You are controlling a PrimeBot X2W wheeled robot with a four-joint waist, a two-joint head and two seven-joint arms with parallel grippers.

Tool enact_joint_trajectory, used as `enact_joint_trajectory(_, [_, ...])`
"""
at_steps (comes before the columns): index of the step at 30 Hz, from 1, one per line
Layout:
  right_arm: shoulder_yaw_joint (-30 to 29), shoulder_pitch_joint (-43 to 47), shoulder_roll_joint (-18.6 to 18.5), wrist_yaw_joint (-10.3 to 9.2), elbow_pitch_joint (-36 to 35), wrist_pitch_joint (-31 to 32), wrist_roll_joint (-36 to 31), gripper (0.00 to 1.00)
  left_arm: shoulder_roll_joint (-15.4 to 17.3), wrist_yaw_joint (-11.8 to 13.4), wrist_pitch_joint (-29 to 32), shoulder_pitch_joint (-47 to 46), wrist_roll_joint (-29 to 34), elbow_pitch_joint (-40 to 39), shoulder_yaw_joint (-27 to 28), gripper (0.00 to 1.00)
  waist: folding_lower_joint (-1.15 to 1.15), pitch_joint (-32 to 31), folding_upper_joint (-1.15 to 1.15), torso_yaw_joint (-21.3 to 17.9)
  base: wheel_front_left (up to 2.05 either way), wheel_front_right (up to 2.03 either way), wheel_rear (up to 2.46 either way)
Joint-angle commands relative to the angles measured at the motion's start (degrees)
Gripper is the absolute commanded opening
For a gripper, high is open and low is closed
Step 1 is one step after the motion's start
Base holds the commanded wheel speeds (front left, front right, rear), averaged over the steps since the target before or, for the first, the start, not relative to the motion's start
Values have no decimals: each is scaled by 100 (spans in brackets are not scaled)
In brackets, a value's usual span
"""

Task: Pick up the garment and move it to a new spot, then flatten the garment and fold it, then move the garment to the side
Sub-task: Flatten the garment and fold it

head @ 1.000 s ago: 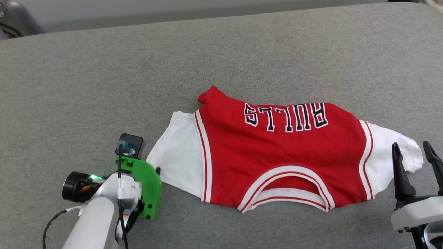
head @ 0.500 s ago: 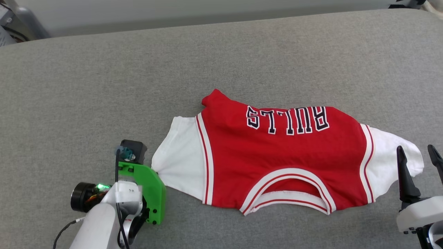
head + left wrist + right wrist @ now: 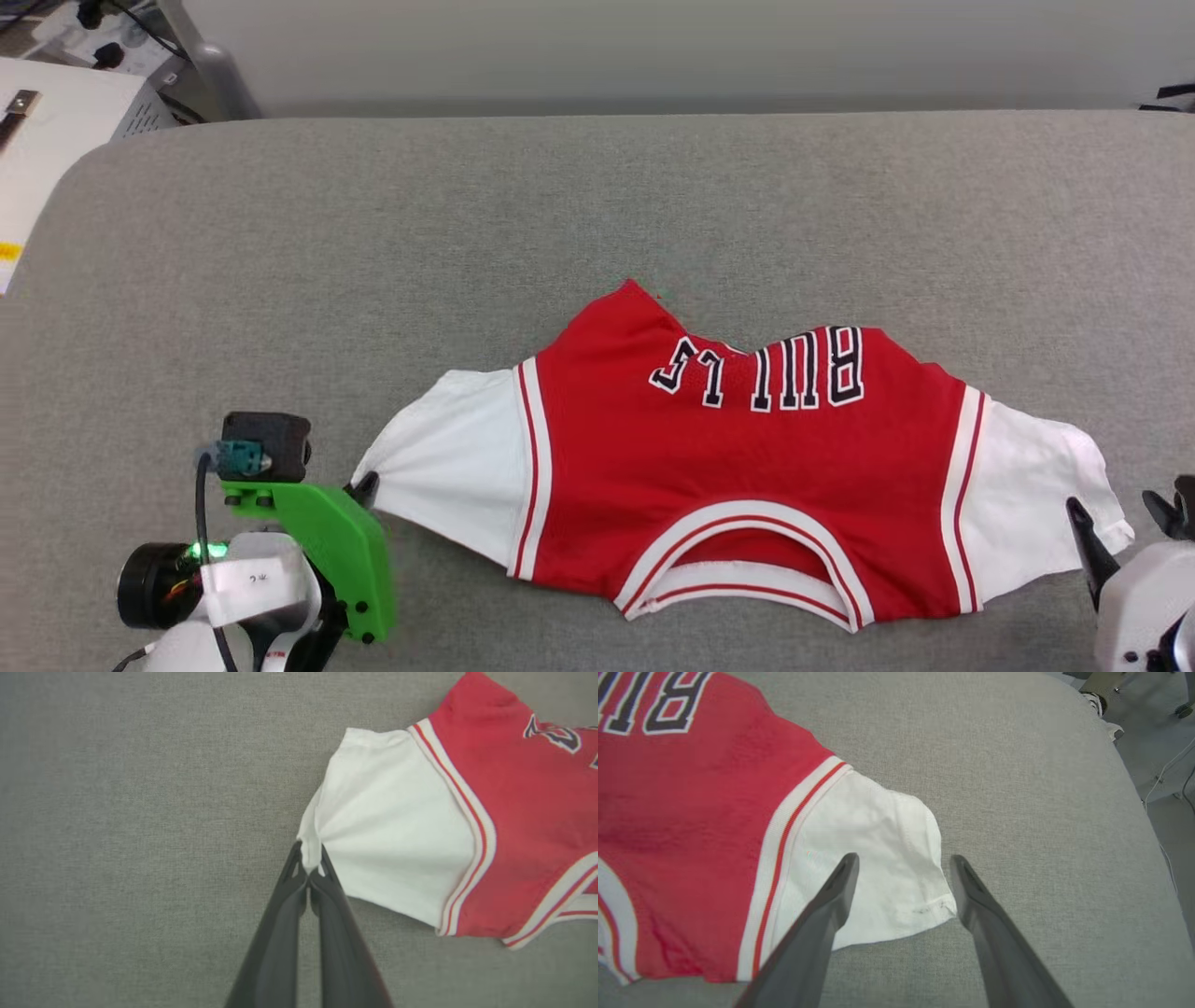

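The garment (image 3: 738,467) is a red jersey with white sleeves and black "BULLS" lettering, spread on the grey cushion with its neckline toward me. My left gripper (image 3: 308,861) is shut on the tip of the left white sleeve (image 3: 392,826), which puckers between the fingertips; in the head view that gripper (image 3: 364,487) sits at the sleeve's end. My right gripper (image 3: 901,863) is open, its two fingers straddling the outer corner of the right white sleeve (image 3: 873,858); in the head view the right gripper (image 3: 1120,513) stands at the lower right.
The grey cushioned surface (image 3: 467,243) stretches wide around the jersey. A white table (image 3: 47,121) with equipment stands past the far left corner. The cushion's right edge drops to a floor with cables (image 3: 1167,770).
My left gripper has shut on the left sleeve tip and drawn it leftward, and the jersey's far edge has wrinkled through the lettering. The head camera has shifted its view. My right gripper stays open.
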Motion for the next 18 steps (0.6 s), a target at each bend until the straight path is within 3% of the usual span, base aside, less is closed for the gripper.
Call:
enact_joint_trajectory(1, [-51,46,-69,-4,-18,274,86,100,30,17,43,151,-92,-166,33,0,0,-47,0,86,0,0,0])
enact_joint_trajectory(7, [-305,-83,-153,-4,-59,1725,708,100,59,24,280,434,-182,-816,-51,0,0,21,0,166,0,0,0])
enact_joint_trajectory(10, [-358,-194,-377,-4,-48,2345,830,100,78,13,399,471,-190,-982,-129,0,0,104,0,190,0,0,0])
enact_joint_trajectory(15, [-366,-589,-670,-4,263,2897,819,100,87,2,537,456,-171,-1138,-286,0,0,345,0,290,0,0,0])
enact_joint_trajectory(18, [-266,-745,-686,-4,613,2874,814,100,73,-20,549,363,-155,-1175,-375,0,0,496,0,368,0,0,0])
